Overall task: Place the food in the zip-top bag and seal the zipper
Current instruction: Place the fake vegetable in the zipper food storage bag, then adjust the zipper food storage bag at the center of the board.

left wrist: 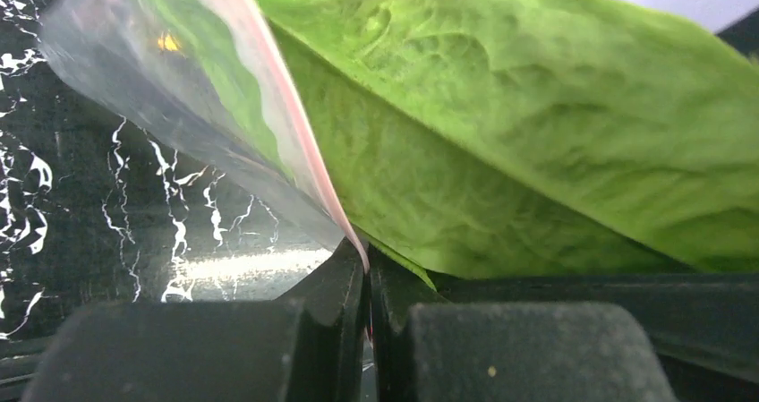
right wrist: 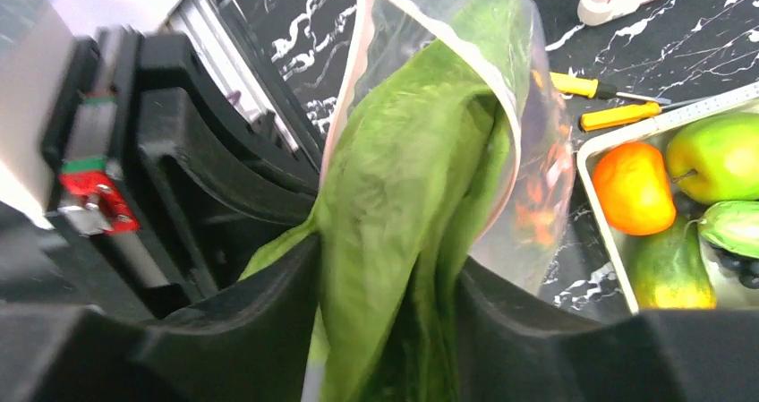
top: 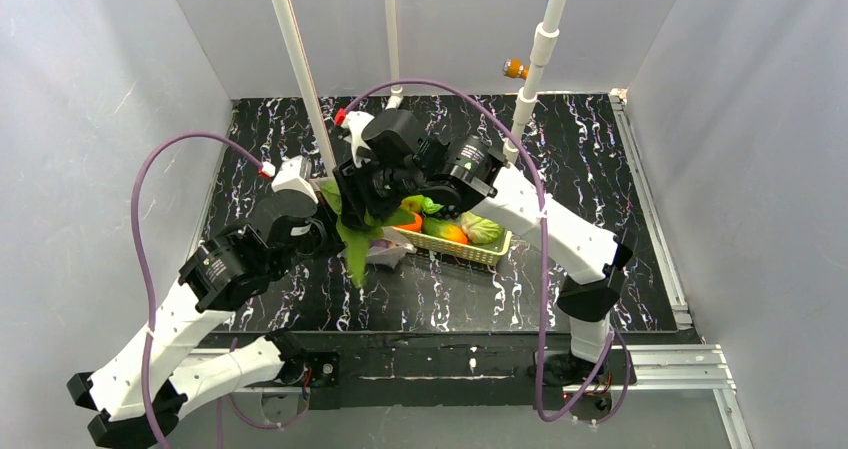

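The clear zip-top bag (left wrist: 152, 80) hangs mouth-up between my two grippers, above the table left of the basket. My left gripper (left wrist: 367, 277) is shut on its pinkish zipper (left wrist: 300, 133) at the mouth edge. My right gripper (right wrist: 389, 330) is opening around the bunch of green leaves (right wrist: 403, 196), whose far end reaches into the bag's mouth (right wrist: 528, 133). In the top view the leaves (top: 352, 247) hang below both grippers over the bag (top: 392, 253). The pale-green cabbage (top: 483, 229) lies in the basket. I cannot make out the eggplant.
The yellow-green basket (top: 470, 251) lies right of the bag with an orange fruit (right wrist: 633, 187), a green apple (right wrist: 716, 156) and other produce. Two yellow-handled tools (right wrist: 618, 115) lie on the black marbled table. White poles (top: 300, 69) stand behind the arms.
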`<action>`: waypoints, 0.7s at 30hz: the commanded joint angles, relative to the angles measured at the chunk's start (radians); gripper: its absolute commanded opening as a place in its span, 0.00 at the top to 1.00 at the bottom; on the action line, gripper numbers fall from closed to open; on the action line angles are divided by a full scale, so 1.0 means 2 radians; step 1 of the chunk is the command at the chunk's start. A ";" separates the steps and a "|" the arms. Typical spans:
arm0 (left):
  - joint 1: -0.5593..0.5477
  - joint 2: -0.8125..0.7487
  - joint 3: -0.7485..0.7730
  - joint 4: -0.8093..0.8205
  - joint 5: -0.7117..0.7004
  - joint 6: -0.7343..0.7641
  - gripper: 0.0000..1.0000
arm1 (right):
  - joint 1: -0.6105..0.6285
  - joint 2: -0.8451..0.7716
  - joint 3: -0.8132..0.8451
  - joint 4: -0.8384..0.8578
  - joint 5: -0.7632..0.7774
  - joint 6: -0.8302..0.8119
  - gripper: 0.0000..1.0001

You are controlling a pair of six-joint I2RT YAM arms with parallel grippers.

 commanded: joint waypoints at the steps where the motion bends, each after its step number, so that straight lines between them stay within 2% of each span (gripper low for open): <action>1: -0.002 0.003 0.026 0.000 0.000 0.013 1.00 | -0.028 -0.029 -0.053 0.016 -0.081 -0.007 0.36; 5: -0.002 0.000 0.025 -0.012 -0.028 -0.004 1.00 | -0.029 -0.082 -0.106 0.043 -0.121 0.004 0.24; 9: -0.002 -0.022 0.002 0.017 -0.045 -0.020 1.00 | -0.030 -0.126 -0.145 0.062 -0.155 0.015 0.18; 15: -0.002 -0.022 -0.001 0.029 -0.037 -0.028 1.00 | -0.023 -0.134 -0.143 0.040 -0.100 0.020 0.14; 19: -0.002 -0.027 -0.006 0.029 -0.032 -0.038 1.00 | -0.024 -0.125 -0.127 0.019 -0.080 0.014 0.16; 21: -0.002 -0.032 -0.011 0.028 -0.037 -0.043 1.00 | -0.023 -0.122 -0.117 -0.006 -0.058 0.014 0.31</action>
